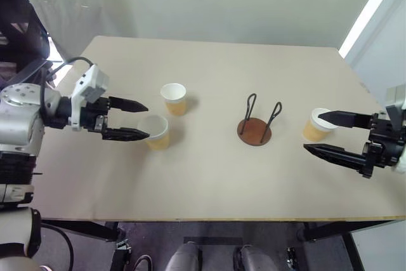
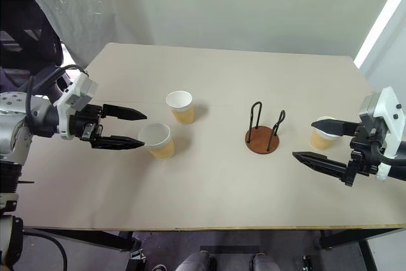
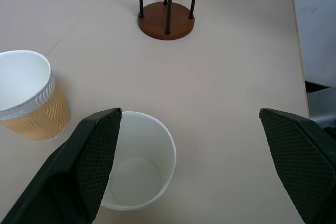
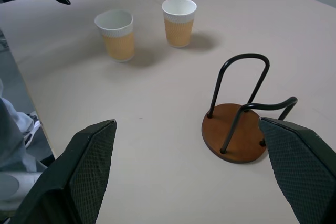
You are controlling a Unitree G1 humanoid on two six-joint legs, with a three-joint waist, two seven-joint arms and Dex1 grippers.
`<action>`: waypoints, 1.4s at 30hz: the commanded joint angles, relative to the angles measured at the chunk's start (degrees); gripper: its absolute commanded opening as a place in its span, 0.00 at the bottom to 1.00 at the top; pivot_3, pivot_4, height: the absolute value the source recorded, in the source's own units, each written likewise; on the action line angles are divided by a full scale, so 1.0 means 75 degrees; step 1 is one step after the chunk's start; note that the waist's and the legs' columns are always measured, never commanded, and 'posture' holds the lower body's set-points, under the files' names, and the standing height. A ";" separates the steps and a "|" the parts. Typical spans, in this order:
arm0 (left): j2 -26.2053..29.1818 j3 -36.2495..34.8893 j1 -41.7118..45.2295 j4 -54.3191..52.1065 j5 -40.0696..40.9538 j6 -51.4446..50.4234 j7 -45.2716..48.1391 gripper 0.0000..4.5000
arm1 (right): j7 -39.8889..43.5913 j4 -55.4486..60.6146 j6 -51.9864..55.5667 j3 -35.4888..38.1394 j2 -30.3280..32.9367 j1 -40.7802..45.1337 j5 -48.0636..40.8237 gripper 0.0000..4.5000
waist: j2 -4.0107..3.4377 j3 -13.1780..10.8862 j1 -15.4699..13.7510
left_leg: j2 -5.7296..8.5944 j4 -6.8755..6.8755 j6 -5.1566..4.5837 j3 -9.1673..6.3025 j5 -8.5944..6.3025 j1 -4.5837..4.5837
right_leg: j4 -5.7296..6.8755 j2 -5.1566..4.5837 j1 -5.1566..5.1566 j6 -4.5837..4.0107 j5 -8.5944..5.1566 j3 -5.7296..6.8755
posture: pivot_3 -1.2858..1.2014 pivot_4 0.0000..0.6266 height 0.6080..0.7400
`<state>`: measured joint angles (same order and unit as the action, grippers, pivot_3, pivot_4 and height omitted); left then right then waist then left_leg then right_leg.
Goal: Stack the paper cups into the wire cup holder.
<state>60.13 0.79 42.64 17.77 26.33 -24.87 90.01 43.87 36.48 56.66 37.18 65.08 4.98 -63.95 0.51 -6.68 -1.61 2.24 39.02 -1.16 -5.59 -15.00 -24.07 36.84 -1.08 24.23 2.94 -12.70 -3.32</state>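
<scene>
1. The wire cup holder (image 1: 254, 128) stands upright near the middle of the desk (image 1: 216, 182), with no cup between its two dark wire loops.
2. Three paper cups sit upright on the desk, none of them stacked. Two are to the left of the holder: the far cup (image 1: 174, 98) and the near cup (image 1: 154, 131), close together but apart.
3. The third cup (image 1: 316, 125) stands alone to the right of the holder.
4. The left gripper (image 1: 141, 120) points across the desk toward the holder, its jaws spread wide and holding nothing. In the head views its lower finger reaches the rim of the near cup, and the wrist view shows that cup beside one finger.
5. The right gripper (image 1: 315, 132) reaches in from the right with jaws spread and nothing held. Its upper finger lies across the third cup's mouth as seen from above; I cannot tell whether it touches.
</scene>
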 commanded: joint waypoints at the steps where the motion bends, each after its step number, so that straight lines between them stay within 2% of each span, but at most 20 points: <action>1: 0.0025 -0.0257 0.0206 -0.0198 0.0083 0.0016 0.0152 1.00 | -0.0058 0.0085 -0.0021 0.0181 0.0055 0.0011 -0.0092 0.99 | 0.0000 0.0000 0.0000 | 0.0000 0.0000 0.0000 0.0000 0.0000 0.0000 | 0.0000 0.0000 0.0000 0.0000 0.0000 0.0000 | 0.52 0.24 1.00; 15: -0.0175 -0.0171 0.0419 -0.0150 0.0050 0.0031 0.0234 1.00 | -0.0978 0.0567 0.0099 -0.0165 -0.0230 -0.0343 -0.0204 0.99 | 0.0000 0.0000 0.0001 | 0.0000 -0.0002 0.0001 0.0000 -0.0001 0.0000 | -0.0003 0.0000 0.0000 0.0002 0.0001 -0.0001 | 0.52 0.24 1.00; 19: -0.0279 -0.0099 0.0519 -0.0041 -0.0037 0.0089 0.0243 1.00 | -0.2213 0.0492 0.0067 -0.1188 -0.0485 0.0158 0.0571 0.99 | 0.0000 0.0000 0.0006 | -0.0001 -0.0001 0.0000 -0.0001 0.0000 0.0003 | -0.0001 0.0000 -0.0001 0.0004 0.0003 -0.0001 | 0.52 0.24 1.00; 23: -0.0357 -0.0081 0.0539 -0.0058 -0.0073 0.0081 0.0243 1.00 | -0.3393 0.0500 0.0494 -0.2196 -0.1116 0.0650 0.0796 0.99 | -0.0002 -0.0001 0.0020 | -0.0001 0.0004 -0.0007 -0.0001 0.0005 0.0002 | 0.0000 0.0000 -0.0001 0.0014 0.0011 -0.0003 | 0.52 0.24 1.00; 29: -0.0335 -0.0086 0.0599 -0.0023 -0.0107 0.0088 0.0281 1.00 | -0.4175 0.0623 0.1046 -0.2605 -0.1680 0.0679 0.0686 0.99 | -0.0002 -0.0001 -0.0005 | 0.0000 0.0000 -0.0006 0.0000 0.0007 -0.0001 | -0.0011 0.0001 -0.0002 0.0020 0.0009 -0.0003 | 0.52 0.24 1.00; 36: -0.0429 -0.0086 0.0615 -0.0182 -0.0092 0.0032 0.0243 1.00 | -0.5519 -0.0055 0.1010 -0.3519 -0.3202 0.1486 0.1711 0.99 | -0.0003 -0.0002 0.0021 | -0.0001 0.0002 -0.0007 0.0001 0.0015 0.0001 | -0.0003 0.0001 0.0001 0.0022 0.0012 -0.0003 | 0.52 0.24 1.00; 42: -0.0439 -0.0113 0.0632 -0.0282 -0.0052 -0.0010 0.0241 1.00 | -0.5756 -0.0601 0.0642 -0.3963 -0.3965 0.1638 0.2787 0.99 | -0.0002 -0.0001 0.0004 | -0.0001 0.0001 -0.0010 0.0000 0.0017 0.0000 | -0.0004 0.0000 0.0002 0.0022 0.0013 -0.0001 | 0.52 0.24 1.00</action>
<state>56.50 1.01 45.96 17.83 25.14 -24.90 90.15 1.66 32.41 63.49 7.40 35.94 16.34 -45.74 0.50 -6.68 -1.58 2.23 39.03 -1.23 -5.59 -14.88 -24.08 36.80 -1.08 24.24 3.11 -12.60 -3.32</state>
